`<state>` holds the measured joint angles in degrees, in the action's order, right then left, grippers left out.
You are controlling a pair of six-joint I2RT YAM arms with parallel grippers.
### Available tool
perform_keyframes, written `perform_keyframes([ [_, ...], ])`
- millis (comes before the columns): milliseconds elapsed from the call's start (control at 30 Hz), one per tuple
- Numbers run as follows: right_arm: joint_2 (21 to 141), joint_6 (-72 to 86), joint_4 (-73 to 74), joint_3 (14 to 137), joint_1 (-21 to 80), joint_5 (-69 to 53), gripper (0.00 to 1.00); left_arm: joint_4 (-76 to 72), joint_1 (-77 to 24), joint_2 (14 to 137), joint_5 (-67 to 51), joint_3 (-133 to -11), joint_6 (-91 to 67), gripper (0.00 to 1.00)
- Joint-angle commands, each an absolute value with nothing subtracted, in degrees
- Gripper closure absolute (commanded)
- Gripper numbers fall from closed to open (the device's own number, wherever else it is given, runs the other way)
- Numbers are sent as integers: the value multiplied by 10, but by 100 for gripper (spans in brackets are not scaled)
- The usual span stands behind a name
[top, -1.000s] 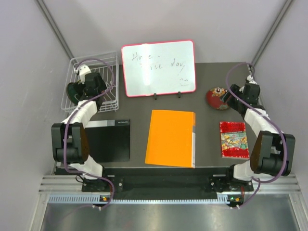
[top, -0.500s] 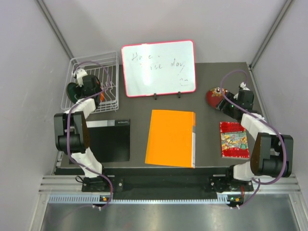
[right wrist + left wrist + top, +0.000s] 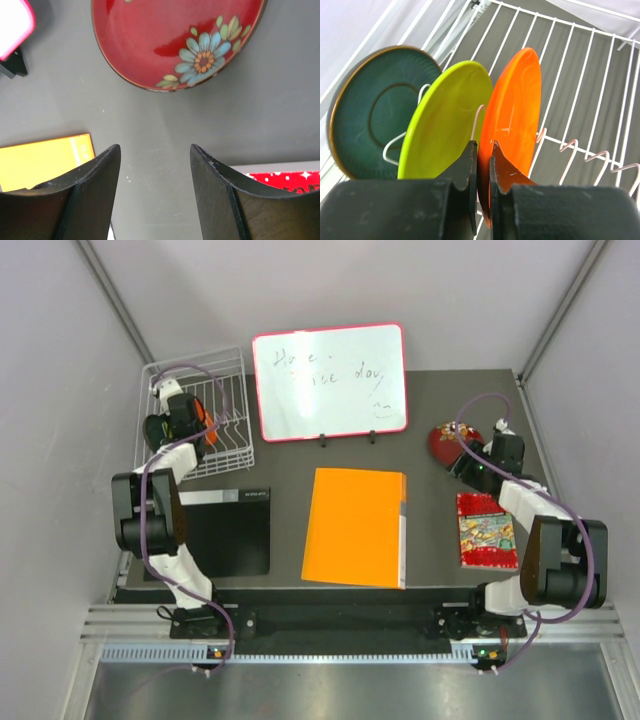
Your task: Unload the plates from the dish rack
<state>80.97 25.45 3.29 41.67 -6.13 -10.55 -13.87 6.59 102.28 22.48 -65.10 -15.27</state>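
The white wire dish rack [image 3: 228, 370] [image 3: 580, 85] stands at the table's far left. Three plates stand on edge in it: dark teal [image 3: 370, 125], lime green [image 3: 442, 120] and orange [image 3: 515, 120]. My left gripper [image 3: 178, 428] [image 3: 484, 150] is shut on the near rim of the orange plate, one finger on each face. The red patterned plate [image 3: 446, 443] [image 3: 170, 40] lies flat on the table at the far right. My right gripper [image 3: 478, 472] [image 3: 155, 150] stands open just short of it, nothing between its fingers.
A pink-framed whiteboard [image 3: 330, 380] stands at the back centre. An orange folder [image 3: 355, 527] lies mid-table, a black notebook [image 3: 225, 530] near the left arm, and a red patterned booklet [image 3: 486, 530] near the right arm. Grey walls close in on both sides.
My left gripper moved in over the rack and shut on the orange plate's rim. The right gripper drew back toward me from the red plate, which stays on the table.
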Motion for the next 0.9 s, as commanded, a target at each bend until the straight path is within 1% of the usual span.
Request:
perform_keyframes([
  [0,784,242,28,413,-53,-98,40,-148,59,992,206,-651,-152,100],
  [100,772,239,43,411,-49,-89,37,-159,40,963,238,-631,-123,100],
  [233,748,237,57,410,-44,-80,34,-180,3,926,326,-612,-67,100],
  [300,734,238,68,410,-43,-76,32,-191,-34,910,379,-606,-39,100],
  [400,714,237,80,410,-41,-71,29,-203,-64,892,424,-604,-7,100],
  [533,687,236,102,410,-40,-70,28,-194,-88,871,475,-602,-5,100],
  [667,644,237,123,416,-38,-70,25,-136,-111,822,466,-605,-42,100],
  [700,637,238,127,417,-37,-72,25,-124,-114,812,442,-605,-51,100],
  [767,613,241,135,418,-34,-80,24,-99,-125,784,432,-607,-63,100],
  [867,583,255,134,417,-26,-104,23,-40,-143,756,388,-620,-119,100],
])
